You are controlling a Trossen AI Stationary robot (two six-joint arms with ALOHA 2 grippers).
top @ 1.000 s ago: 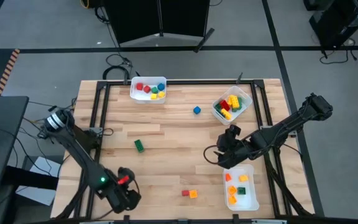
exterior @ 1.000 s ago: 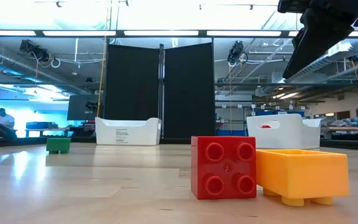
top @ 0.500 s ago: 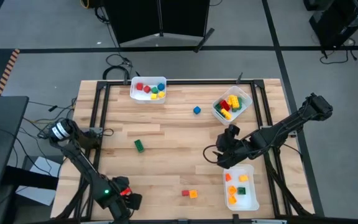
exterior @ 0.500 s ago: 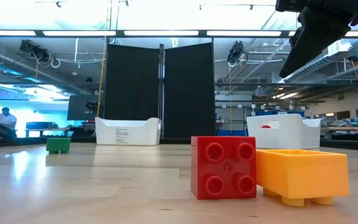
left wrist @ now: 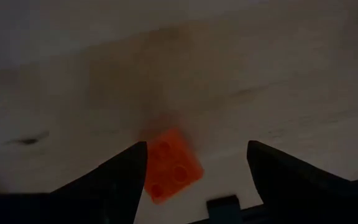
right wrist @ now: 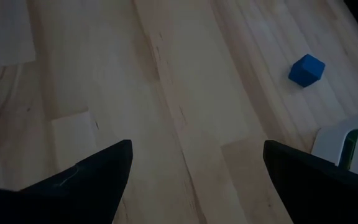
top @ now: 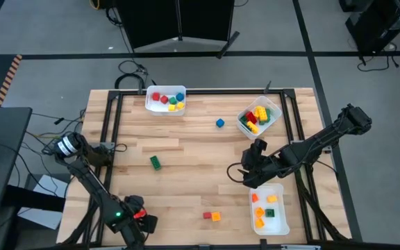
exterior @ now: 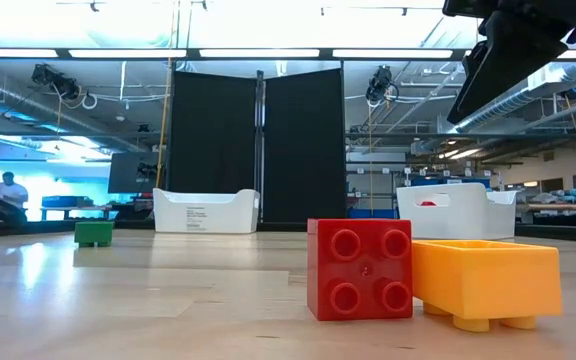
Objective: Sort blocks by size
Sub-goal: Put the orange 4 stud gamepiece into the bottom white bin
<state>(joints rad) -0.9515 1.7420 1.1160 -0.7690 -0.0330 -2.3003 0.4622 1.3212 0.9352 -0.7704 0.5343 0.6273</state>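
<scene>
Since 1 second ago, only the left pincer (top: 139, 221) has shifted, toward the surface's (top: 186, 180) near edge; its fingers spread, an orange block (left wrist: 171, 164) beside 1 finger. Right pincer (top: 254, 165) hovers spread, empty, a blue cube (right wrist: 307, 69) well ahead of it.

Red block (exterior: 359, 269), orange block (exterior: 486, 277).
</scene>
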